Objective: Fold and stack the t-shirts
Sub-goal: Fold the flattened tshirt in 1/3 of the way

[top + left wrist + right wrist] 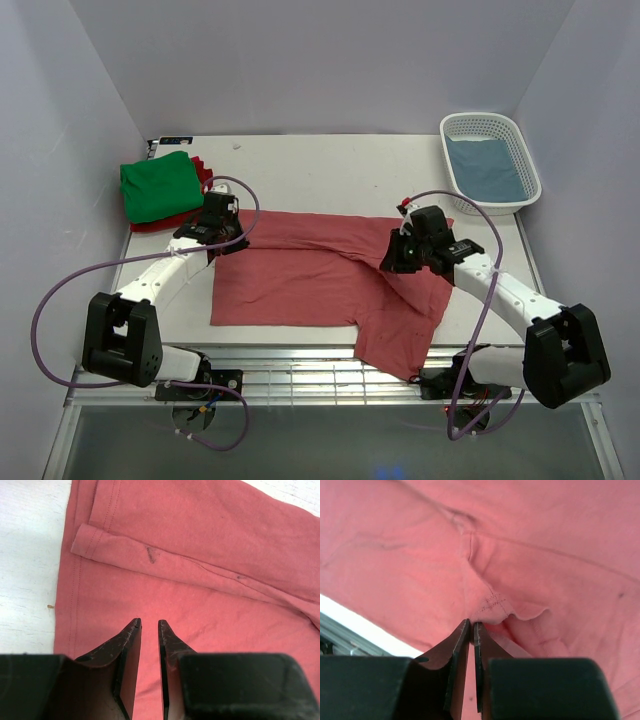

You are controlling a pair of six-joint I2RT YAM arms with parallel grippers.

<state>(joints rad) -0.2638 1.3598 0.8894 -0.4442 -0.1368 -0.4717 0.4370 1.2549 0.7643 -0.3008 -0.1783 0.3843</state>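
Observation:
A dusty pinkish-red t-shirt (pixel 300 275) lies spread across the middle of the table, its lower right part draped over the front edge. My left gripper (pixel 225 240) hovers over the shirt's left edge. In the left wrist view its jaws (pixel 149 624) stand slightly apart with nothing between them, above flat fabric (pixel 200 530) near a fold in the shirt's body. My right gripper (pixel 395 262) is on the shirt's right half. In the right wrist view it (pixel 472 624) is shut on a stitched fold of the shirt (pixel 545 540). A folded green t-shirt (pixel 160 185) rests on a dark red one (pixel 203 170) at the back left.
A white lattice basket (pixel 480 120) at the back right holds a grey-blue t-shirt (pixel 488 168). A metal rail (pixel 300 375) runs along the table's front edge between the arm bases. Purple cables loop from both arms.

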